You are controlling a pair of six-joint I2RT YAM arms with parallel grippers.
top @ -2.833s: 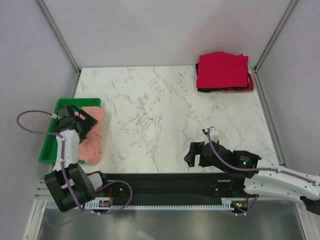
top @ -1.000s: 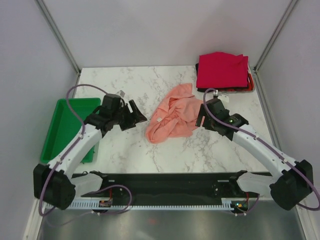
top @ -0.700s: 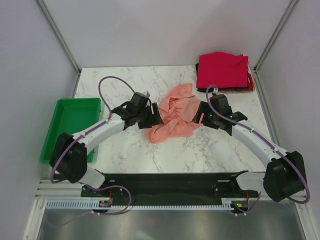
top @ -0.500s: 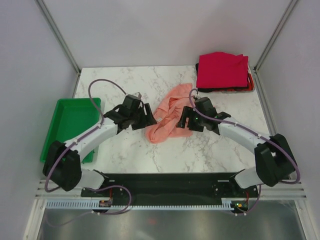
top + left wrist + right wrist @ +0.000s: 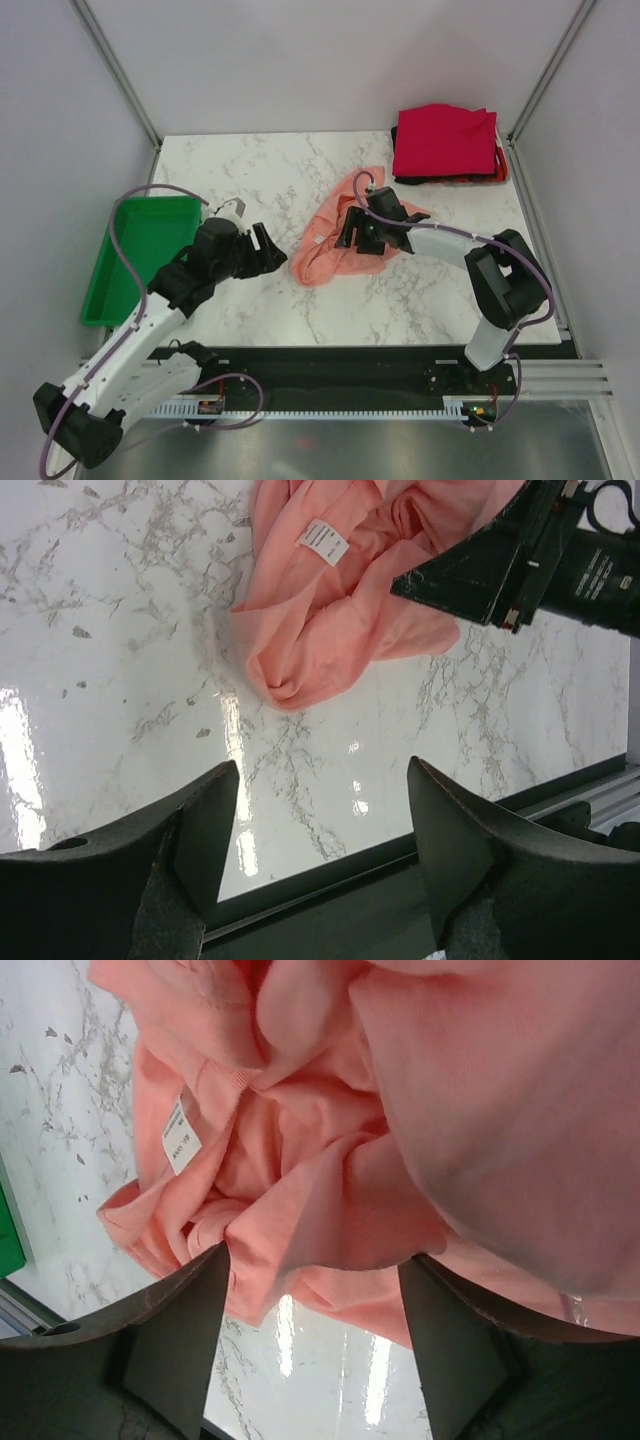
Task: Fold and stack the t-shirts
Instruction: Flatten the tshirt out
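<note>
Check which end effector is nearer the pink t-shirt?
Right. The right end effector sits open over the pink t-shirt; the left end effector hangs open over the table beside it, apart.

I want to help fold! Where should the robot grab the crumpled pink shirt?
Probably the bunched near-left edge of the salmon-pink t-shirt, just below its white label. It pokes out onto bare table toward the open left hand, so come in from the left.

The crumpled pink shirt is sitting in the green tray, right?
Not quite. The pink shirt is crumpled, but it sits on the table, not in the green tray. The tray has nothing in it. The top view shows this.
</note>
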